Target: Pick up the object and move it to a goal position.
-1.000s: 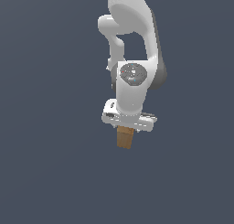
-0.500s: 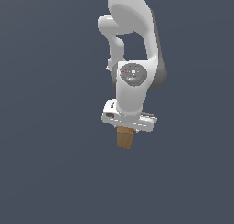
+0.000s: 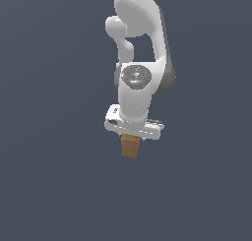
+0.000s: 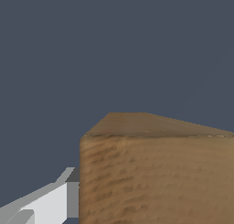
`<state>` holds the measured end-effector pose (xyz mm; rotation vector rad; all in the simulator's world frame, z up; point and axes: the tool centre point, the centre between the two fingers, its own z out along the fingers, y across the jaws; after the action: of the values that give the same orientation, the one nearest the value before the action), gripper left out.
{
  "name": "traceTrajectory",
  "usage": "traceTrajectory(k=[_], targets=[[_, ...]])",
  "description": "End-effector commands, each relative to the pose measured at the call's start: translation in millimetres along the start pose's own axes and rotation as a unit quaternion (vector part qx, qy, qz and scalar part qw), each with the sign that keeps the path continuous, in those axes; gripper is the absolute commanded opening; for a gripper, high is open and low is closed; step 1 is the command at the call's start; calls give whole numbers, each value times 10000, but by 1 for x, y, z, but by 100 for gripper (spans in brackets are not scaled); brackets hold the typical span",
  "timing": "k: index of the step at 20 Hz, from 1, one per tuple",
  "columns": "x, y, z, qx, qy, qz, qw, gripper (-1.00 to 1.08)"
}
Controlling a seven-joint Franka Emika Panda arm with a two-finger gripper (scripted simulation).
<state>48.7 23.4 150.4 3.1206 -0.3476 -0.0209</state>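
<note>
Where the white arm [image 3: 138, 48] reaches down through the middle of the exterior view, the gripper [image 3: 132, 135] is seen at its lower end, set as a wide white bar across the wrist. Directly beneath that bar the object [image 3: 131, 146] is held, a small tan-brown wood-grained block, narrower than the gripper body above it. Its upper part is hidden behind the white housing, so the fingers themselves are not made out in this view. The block is shown against a plain dark blue-grey ground [image 3: 49, 176], and whether it touches a surface below cannot be told.

In the wrist view the object [image 4: 155, 177] is seen very close, its grained side filling much of the frame and a narrower face visible beyond it. One white and grey finger [image 4: 50, 200] is pressed flush against the block's side. The gripper is thus closed on the block, grasping it.
</note>
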Motion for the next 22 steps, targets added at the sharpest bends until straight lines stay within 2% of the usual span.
traceTrajectory(k=[1, 16, 22], targets=[[5, 16, -18, 15, 58, 11, 10000, -100], [27, 157, -127, 20, 63, 9, 10000, -100], [36, 197, -158, 17, 65, 9, 10000, -100]])
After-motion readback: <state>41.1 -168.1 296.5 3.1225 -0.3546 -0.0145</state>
